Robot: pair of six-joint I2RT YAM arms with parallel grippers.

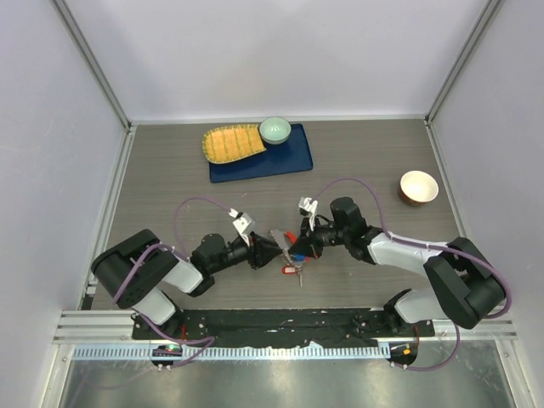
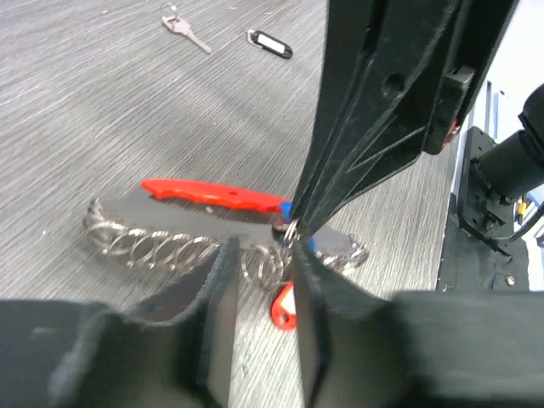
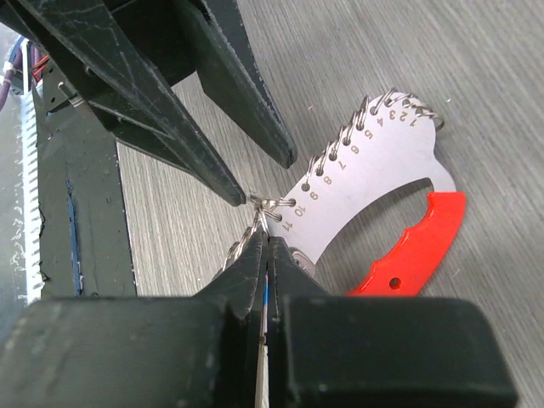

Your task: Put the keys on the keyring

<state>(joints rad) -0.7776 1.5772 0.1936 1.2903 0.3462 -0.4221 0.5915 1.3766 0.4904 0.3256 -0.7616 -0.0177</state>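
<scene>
The keyring (image 1: 280, 238) lies at the table's middle: a curved metal plate (image 2: 187, 219) with several wire rings and a long red tag (image 2: 212, 193); the right wrist view shows numbers on the plate (image 3: 374, 187). My right gripper (image 3: 262, 229) is shut on a ring about midway along the plate's edge. My left gripper (image 2: 263, 255) is open, its jaws either side of the rings; one fingertip (image 3: 240, 197) touches that same ring. The red key (image 2: 285, 308) lies on the table below, also in the top view (image 1: 291, 270).
A bare silver key (image 2: 184, 27) and a black tag (image 2: 270, 42) lie farther off on the table. A blue tray (image 1: 289, 157) with a yellow mat (image 1: 231, 143) and a green bowl (image 1: 274, 129) is at the back. A cup (image 1: 418, 187) stands at the right.
</scene>
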